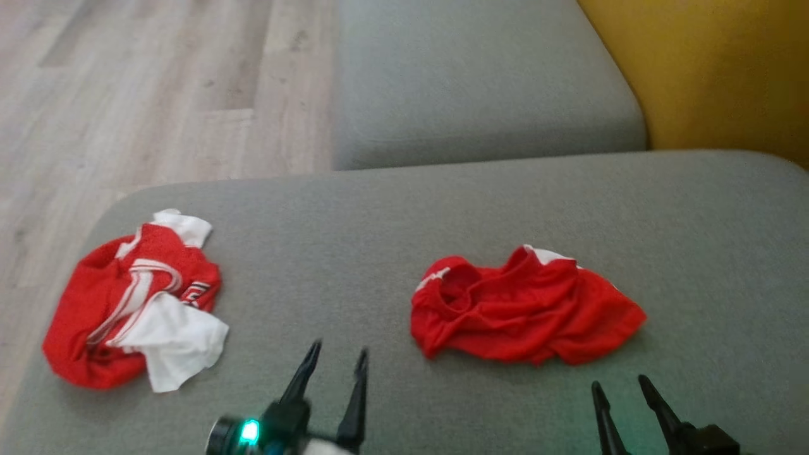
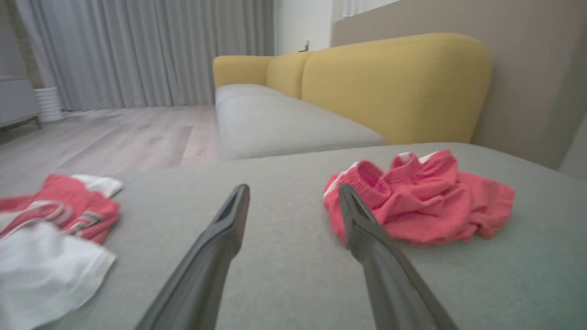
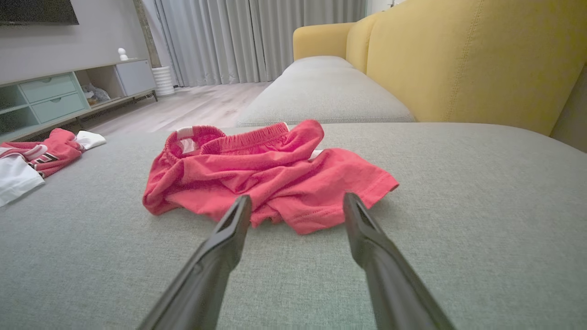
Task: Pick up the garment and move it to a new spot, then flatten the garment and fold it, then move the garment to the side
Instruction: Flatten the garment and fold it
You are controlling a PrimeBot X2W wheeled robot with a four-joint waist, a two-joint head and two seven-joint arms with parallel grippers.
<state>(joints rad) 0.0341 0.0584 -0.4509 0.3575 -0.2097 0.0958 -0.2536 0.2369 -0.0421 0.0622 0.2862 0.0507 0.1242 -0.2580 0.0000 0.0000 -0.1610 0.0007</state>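
A crumpled red garment (image 1: 524, 309), shorts with an elastic waistband, lies on the grey cushion (image 1: 354, 253), right of the middle. My right gripper (image 1: 618, 383) stands open just in front of its near hem, and in the right wrist view the red garment (image 3: 266, 174) lies straight ahead of my open right gripper (image 3: 297, 197). My left gripper (image 1: 338, 349) is open too, holding nothing, near the front edge and left of the shorts. From the left wrist the red garment (image 2: 422, 201) sits ahead of my left gripper (image 2: 292, 188), to its right. A second bunched red-and-white garment (image 1: 133, 303) lies at the cushion's left end.
The cushion's rounded left edge (image 1: 101, 215) drops to a wooden floor (image 1: 126, 95). Another grey seat cushion (image 1: 474, 82) extends away behind, with a yellow backrest (image 1: 714, 69) on the right. A low cabinet (image 3: 55, 91) stands across the room.
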